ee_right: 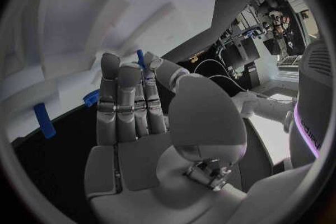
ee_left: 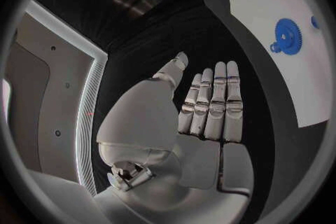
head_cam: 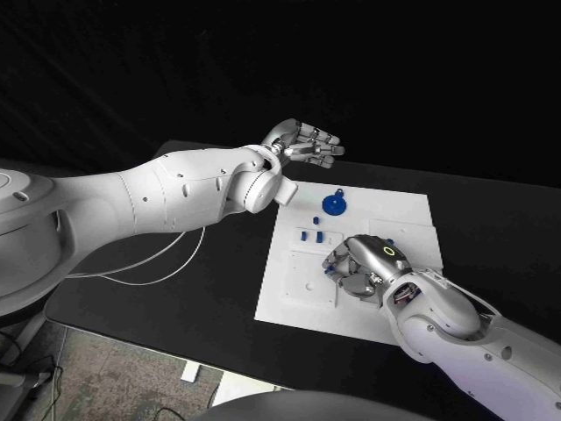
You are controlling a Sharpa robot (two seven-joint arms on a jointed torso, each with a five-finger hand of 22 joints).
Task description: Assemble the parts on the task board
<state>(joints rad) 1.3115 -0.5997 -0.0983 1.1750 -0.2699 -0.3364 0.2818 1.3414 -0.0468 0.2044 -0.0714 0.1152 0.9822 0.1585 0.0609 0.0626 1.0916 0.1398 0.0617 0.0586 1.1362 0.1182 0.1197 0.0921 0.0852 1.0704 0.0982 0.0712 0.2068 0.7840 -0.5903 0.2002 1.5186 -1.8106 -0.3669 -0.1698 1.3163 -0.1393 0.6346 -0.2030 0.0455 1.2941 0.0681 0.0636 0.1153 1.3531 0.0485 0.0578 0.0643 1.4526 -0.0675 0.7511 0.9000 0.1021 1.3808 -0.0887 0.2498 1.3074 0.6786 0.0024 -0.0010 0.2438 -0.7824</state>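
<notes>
The white task board (head_cam: pixel 401 210) lies in the middle of the black table. A blue gear (head_cam: pixel 335 204) sits on its far part, also seen as the gear (ee_left: pixel 287 36) in the left wrist view. Small blue parts (head_cam: pixel 309 235) stand near the board's left side. My left hand (head_cam: pixel 303 145) hovers beyond the board's far left corner, fingers (ee_left: pixel 213 103) straight and side by side, holding nothing. My right hand (head_cam: pixel 363 263) hangs low over the board's middle, fingers (ee_right: pixel 122 101) curled, palm bare. A thin blue part (ee_right: pixel 140 57) shows just past its fingertips, and more blue parts (ee_right: pixel 44 120) lie on the board.
The black table (head_cam: pixel 154 281) surrounds the board, with bare surface to the left and to the right (head_cam: pixel 508 237). A white cable (head_cam: pixel 166 263) loops across the table's left side under my left arm. The table's front edge (head_cam: pixel 154 346) drops to the floor.
</notes>
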